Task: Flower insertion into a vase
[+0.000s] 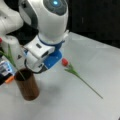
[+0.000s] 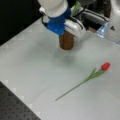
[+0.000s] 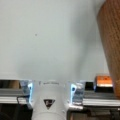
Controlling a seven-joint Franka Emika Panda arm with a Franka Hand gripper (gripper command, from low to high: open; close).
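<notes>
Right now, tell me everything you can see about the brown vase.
The vase is a plain dark-brown cylinder with a straight wall and a wood-like look, standing upright on the white table. In a front view a green stem leans out of its round mouth. It stands toward the table's edge near the robot base, and the arm's blue-and-white wrist hangs just above and beside it. In the wrist view its wall fills the right edge. Nothing else visibly touches it.

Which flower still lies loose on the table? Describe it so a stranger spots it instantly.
On the white table, away from the brown vase beside the arm's claw, lies a tulip. It rests flat, apart from everything. Its red bud and long green stem set it apart.
</notes>
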